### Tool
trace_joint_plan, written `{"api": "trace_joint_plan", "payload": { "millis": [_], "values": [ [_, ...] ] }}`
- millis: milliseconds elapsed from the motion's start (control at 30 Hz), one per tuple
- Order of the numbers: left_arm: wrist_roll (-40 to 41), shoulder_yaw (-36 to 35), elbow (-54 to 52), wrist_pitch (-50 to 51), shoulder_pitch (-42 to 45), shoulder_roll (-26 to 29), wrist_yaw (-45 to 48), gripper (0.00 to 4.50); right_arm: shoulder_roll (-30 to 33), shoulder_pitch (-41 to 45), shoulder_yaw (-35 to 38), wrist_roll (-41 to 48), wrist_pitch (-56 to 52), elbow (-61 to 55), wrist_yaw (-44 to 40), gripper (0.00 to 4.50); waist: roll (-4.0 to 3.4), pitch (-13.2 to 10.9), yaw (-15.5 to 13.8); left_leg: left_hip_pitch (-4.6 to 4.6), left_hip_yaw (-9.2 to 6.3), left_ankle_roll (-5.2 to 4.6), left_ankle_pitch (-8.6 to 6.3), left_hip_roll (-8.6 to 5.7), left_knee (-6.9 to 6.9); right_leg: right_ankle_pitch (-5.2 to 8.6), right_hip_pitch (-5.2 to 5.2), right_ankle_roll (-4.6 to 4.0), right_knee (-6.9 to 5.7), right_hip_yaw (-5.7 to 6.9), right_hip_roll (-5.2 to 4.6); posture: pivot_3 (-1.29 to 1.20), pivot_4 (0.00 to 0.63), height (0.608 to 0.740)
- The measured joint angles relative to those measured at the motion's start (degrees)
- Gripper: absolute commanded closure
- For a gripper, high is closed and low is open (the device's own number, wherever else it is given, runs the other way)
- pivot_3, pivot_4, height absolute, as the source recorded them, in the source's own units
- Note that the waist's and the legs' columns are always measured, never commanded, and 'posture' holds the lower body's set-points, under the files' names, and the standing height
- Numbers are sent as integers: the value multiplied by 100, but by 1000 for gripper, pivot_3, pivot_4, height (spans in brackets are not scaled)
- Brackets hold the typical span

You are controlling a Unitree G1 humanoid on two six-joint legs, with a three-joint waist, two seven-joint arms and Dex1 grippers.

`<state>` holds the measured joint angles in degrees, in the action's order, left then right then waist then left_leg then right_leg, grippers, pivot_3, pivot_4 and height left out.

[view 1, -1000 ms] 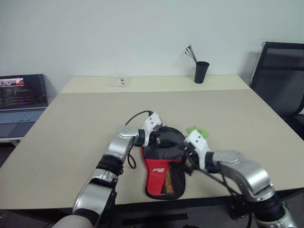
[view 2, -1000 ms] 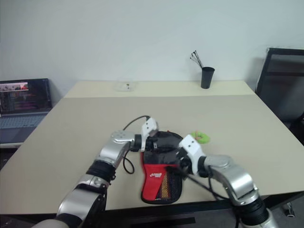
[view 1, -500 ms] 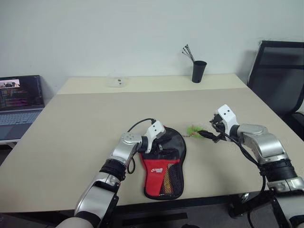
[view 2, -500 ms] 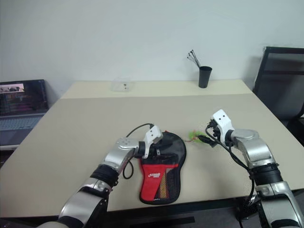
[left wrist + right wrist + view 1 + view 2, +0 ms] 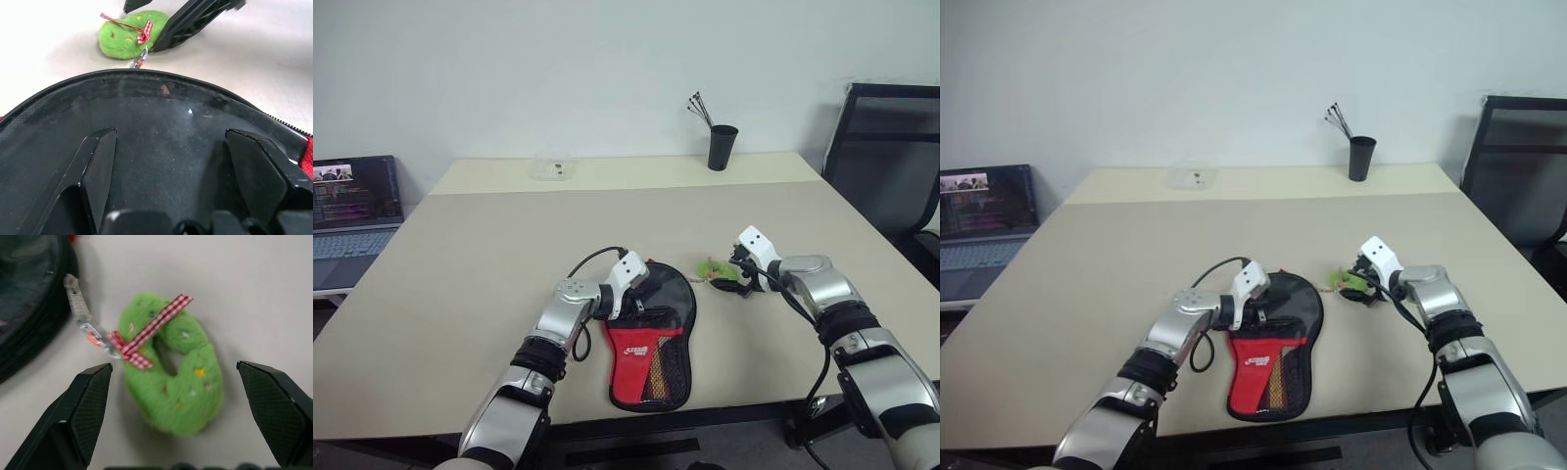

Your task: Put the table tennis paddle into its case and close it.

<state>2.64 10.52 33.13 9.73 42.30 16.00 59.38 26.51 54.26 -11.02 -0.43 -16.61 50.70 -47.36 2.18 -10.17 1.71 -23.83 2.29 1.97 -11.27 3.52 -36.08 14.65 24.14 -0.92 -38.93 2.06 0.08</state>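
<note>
The case lay near the table's front edge, long axis front to back, round black end away from the robot, red panel nearest; its white logo was unreadable. The left gripper stood wide over that round end. The right gripper, a second earlier at the case, now hung wide at a green charm.

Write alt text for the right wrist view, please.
The right end effector, fingers spread wide, hangs over a fuzzy green wreath charm with a red checked bow, lying on the table. The black case edges in beside it.
</note>
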Motion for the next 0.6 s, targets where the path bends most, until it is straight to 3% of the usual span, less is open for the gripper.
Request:
{"api": "trace_joint_plan", "payload": {
  "millis": [133, 533, 600],
  "values": [
    [-2, 17, -10, 9, -11, 21, 2, 649, -87, 172, 17, -126, 213, 383, 79, 0, 0, 0, 7, 8, 3, 0, 0, 2, -1, 0, -3, 0, -5, -4, 0, 0, 150, 740],
    [-118, 217, 92, -366, -5, 36, 45, 599, -306, 321, 192, -70, -346, 567, -84, 3707, -2, 2, 2, 54, 6, 0, 0, 3, 1, 0, -47, -1, -4, -7, -1, 0, 150, 740],
    [-125, 236, 174, -413, 26, 12, 52, 599, -317, 320, 201, -71, -397, 538, -82, 4159, -2, 2, -1, 61, 6, 0, 0, 3, 1, 0, -55, -1, -2, -6, -2, 0, 150, 740]
  ]
}}
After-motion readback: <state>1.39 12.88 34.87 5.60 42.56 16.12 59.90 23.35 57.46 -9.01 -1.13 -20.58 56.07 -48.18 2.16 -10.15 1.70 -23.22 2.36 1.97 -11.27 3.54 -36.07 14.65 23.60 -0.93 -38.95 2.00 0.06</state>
